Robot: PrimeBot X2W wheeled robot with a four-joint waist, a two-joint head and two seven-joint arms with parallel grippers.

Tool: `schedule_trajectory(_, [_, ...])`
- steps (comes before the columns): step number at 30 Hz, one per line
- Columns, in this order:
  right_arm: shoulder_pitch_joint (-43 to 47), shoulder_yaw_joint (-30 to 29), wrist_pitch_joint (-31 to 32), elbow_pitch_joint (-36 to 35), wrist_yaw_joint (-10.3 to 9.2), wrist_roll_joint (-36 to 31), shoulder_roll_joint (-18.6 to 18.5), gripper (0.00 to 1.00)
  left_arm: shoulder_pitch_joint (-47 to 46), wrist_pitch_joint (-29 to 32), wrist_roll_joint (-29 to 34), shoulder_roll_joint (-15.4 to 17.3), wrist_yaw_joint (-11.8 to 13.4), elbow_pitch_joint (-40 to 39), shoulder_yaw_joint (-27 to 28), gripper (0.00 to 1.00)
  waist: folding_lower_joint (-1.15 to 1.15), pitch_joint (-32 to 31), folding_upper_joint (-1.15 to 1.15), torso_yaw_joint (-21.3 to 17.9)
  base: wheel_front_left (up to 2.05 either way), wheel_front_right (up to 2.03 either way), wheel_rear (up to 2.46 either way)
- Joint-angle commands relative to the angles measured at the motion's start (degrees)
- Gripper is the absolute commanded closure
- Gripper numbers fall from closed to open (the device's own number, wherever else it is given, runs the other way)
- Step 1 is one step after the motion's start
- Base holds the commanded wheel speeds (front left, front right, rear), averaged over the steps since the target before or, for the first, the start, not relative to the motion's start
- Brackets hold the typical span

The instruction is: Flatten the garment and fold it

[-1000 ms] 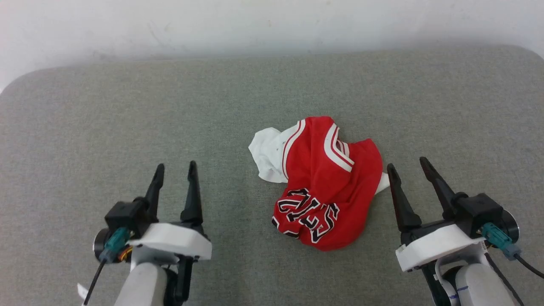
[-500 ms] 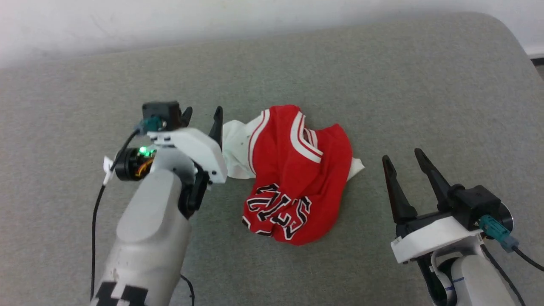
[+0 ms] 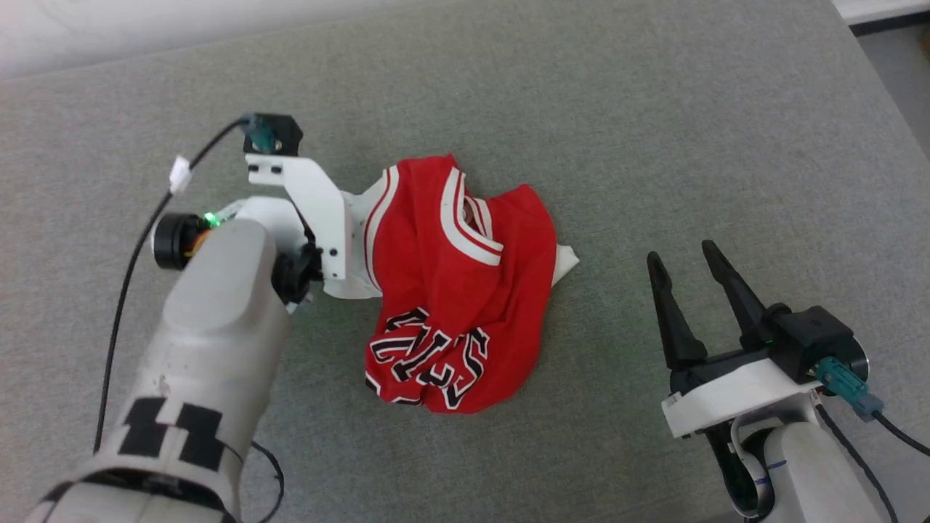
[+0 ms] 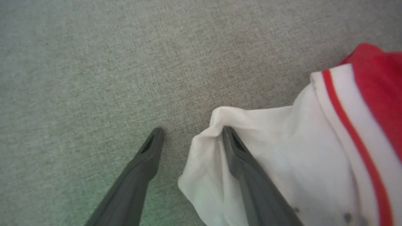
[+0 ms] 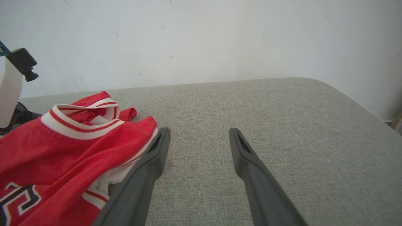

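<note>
The garment (image 3: pixel 450 290) lies crumpled mid-table, a red shirt with striped trim and black lettering turned toward me. Its white sleeve (image 4: pixel 282 150) bunches at the left edge. My left gripper (image 4: pixel 193 130) points down at that sleeve and is open: one finger (image 4: pixel 144 163) rests on bare cloth-covered table, while the other finger (image 4: pixel 241 163) is on top of the sleeve near its edge. In the head view the left arm's white wrist mount (image 3: pixel 312 211) hides those fingers. My right gripper (image 3: pixel 680 253) hovers open to the right of the shirt, apart from it, with the shirt (image 5: pixel 62 147) beside its left finger.
The table (image 3: pixel 654 109) is a grey fabric-covered surface with a rounded far right corner (image 5: pixel 329 91). A white wall (image 5: pixel 201 37) stands behind it. Dark floor (image 3: pixel 901 51) shows past the right edge. A black cable (image 3: pixel 123 276) hangs from the left wrist.
My left arm has reached forward from the near left to the white sleeve and tipped its fingers down onto it. The head view has swung, shifting the whole picture. The right gripper stays open.
</note>
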Motion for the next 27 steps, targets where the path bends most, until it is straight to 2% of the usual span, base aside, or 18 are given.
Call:
schedule_trajectory(1, [-0.77, 0.23, -0.5, 0.24, -0.11, 0.51, 0.08, 0.0, 1.08, 3.2, 0.06, -0.1, -1.6, 2.07, -1.12, 0.02, 0.0, 0.8, 0.0, -0.7, 0.0, 0.0, 0.0])
schedule_trajectory(2, [-0.83, 0.23, -0.58, 0.32, -0.11, 0.54, 0.08, 0.0, 0.97, 5.15, -0.07, -0.2, -2.69, 2.58, -1.61, 0.57, 0.0, 0.86, 0.0, -0.66, 0.0, 0.0, 0.0])
schedule_trajectory(3, [-0.86, 0.23, -0.64, 0.39, -0.11, 0.59, 0.08, 0.0, 0.91, 6.93, -0.27, -0.33, -3.67, 2.94, -2.02, 1.0, 0.0, 0.89, 0.0, -0.6, 0.0, 0.0, 0.0])
schedule_trajectory(7, [-0.92, -0.1, -0.83, 0.72, -0.11, 0.62, 0.08, 0.0, 1.59, 10.09, -0.95, -0.29, -5.69, 2.28, -3.02, 1.0, 0.0, 0.48, 0.0, 0.07, 0.0, 0.0, 0.0])
schedule_trajectory(9, [-0.78, -0.36, -0.89, 0.86, -0.11, 0.49, 0.08, 0.0, 2.56, 7.95, -0.85, 0.47, -5.82, 0.41, -3.13, 1.0, 0.0, -0.05, 0.0, 0.61, 0.0, 0.0, 0.0])
schedule_trajectory(12, [-0.38, -0.62, -0.95, 1.05, -0.11, 0.22, 0.08, 0.0, 5.52, 1.66, -1.1, 1.98, -5.05, -3.45, -2.22, 1.0, 0.0, -1.42, 0.0, 1.5, 0.0, 0.0, 0.0])
schedule_trajectory(17, [0.61, -1.21, -0.88, 1.31, -0.11, -0.22, 0.08, 0.0, 14.44, -9.5, -4.32, 4.1, -1.32, -11.29, 3.02, 1.0, 0.0, -4.37, 0.0, 3.48, 0.0, 0.0, 0.0])
schedule_trajectory(20, [1.44, -1.68, -0.63, 1.28, -0.11, -0.64, 0.08, 0.0, 21.92, -13.98, -6.8, 5.19, 1.18, -16.75, 6.77, 1.0, 0.0, -6.14, 0.0, 5.06, 0.0, 0.0, 0.0])
schedule_trajectory(27, [2.71, -3.11, 0.89, 0.21, -0.11, -2.56, 0.08, 0.0, 39.4, -18.08, -10.35, 6.3, 6.05, -30.88, 12.56, 1.0, 0.0, -8.56, 0.0, 8.96, 0.0, 0.0, 0.0])
